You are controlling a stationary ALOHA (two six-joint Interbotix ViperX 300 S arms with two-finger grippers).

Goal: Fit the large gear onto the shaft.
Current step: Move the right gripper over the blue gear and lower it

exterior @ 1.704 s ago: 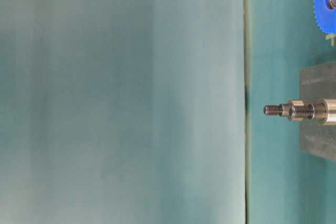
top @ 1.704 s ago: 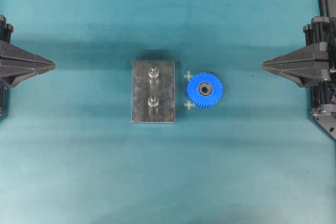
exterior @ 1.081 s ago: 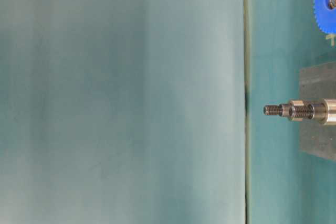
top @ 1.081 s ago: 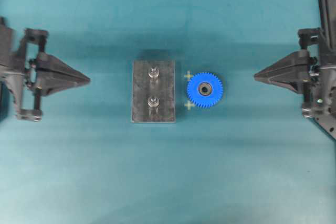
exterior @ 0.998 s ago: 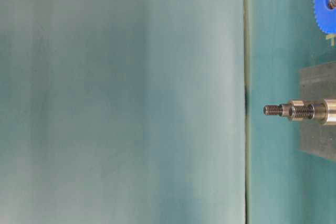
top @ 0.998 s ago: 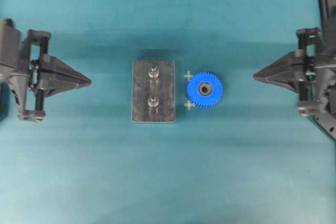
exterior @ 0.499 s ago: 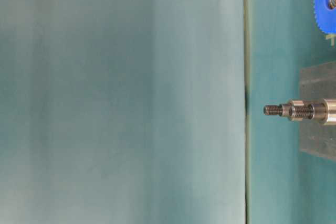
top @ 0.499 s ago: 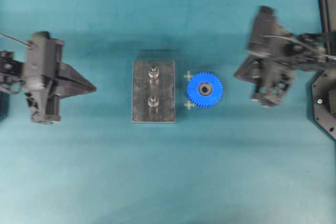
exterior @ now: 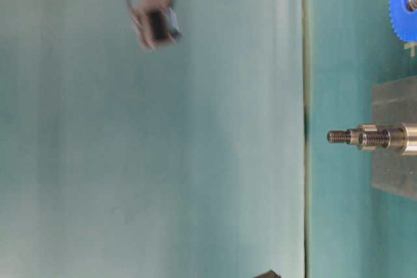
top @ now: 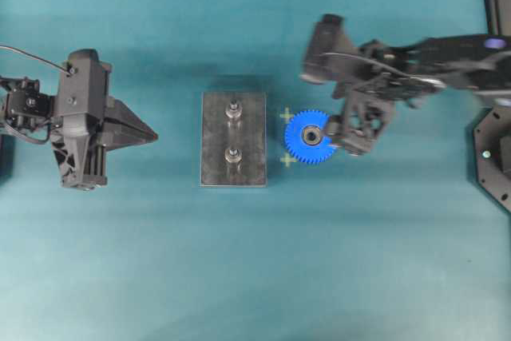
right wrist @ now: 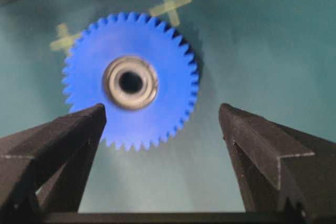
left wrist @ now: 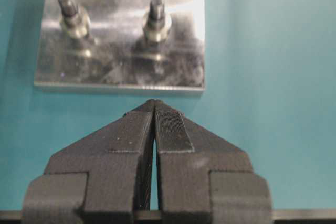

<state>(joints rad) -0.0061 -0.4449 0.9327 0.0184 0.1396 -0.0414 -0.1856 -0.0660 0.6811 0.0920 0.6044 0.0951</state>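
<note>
Lying flat on the teal worktop (top: 160,261), the blue gear (top: 310,136) sits just right of the grey plate (top: 215,140), whose two upright pins (top: 233,109) are bare. Above the gear's right side, the right claw (right wrist: 163,116) spreads wide, holding nothing. Left of the plate, well apart, the left claw (left wrist: 154,109) is pressed shut and empty.

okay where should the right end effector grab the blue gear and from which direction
Grip the large gear across its toothed rim, on two opposite sides, coming straight down from above. It lies flat on the table beside the grey plate, so only the rim gives the fingers anything to pinch. The right end effector is open; it probably needs centring first so the gear sits between the fingers.
</note>
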